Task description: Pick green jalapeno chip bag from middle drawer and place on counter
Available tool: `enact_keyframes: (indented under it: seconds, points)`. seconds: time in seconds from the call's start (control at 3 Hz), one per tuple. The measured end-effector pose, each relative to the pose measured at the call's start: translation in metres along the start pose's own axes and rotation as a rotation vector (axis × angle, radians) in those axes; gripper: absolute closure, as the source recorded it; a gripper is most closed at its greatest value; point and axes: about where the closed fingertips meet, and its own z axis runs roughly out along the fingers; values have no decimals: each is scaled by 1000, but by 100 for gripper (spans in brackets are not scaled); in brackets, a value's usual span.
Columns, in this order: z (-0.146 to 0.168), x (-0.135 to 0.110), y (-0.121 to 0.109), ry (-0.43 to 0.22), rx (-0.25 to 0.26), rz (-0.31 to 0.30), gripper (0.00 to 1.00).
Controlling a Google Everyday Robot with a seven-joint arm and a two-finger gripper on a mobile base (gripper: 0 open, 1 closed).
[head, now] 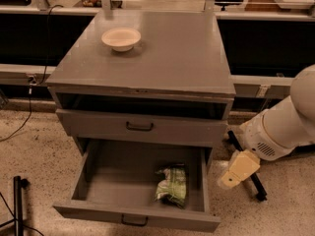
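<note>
The green jalapeno chip bag (172,185) lies crumpled in the right front part of the open drawer (98,181), the lowest drawer of the grey cabinet. The counter (172,53) is the flat grey top of the cabinet. My gripper (230,178) hangs at the end of the white arm (285,127), outside the drawer. It is just right of the drawer's right wall, at about the level of the bag and apart from it.
A cream bowl (121,38) stands on the counter at the back left. The drawer above (140,127) is shut. A black stand leg (246,166) lies on the floor behind the gripper. A black pole (18,200) stands at the lower left.
</note>
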Motion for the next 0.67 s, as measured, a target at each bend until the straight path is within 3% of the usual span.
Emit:
enact_keyframes:
  seconds: [0.33,0.67]
  points:
    - [-2,-14,-18,-47,83,-15,0]
    - [58,-35,-8,-31,-11,-99,0]
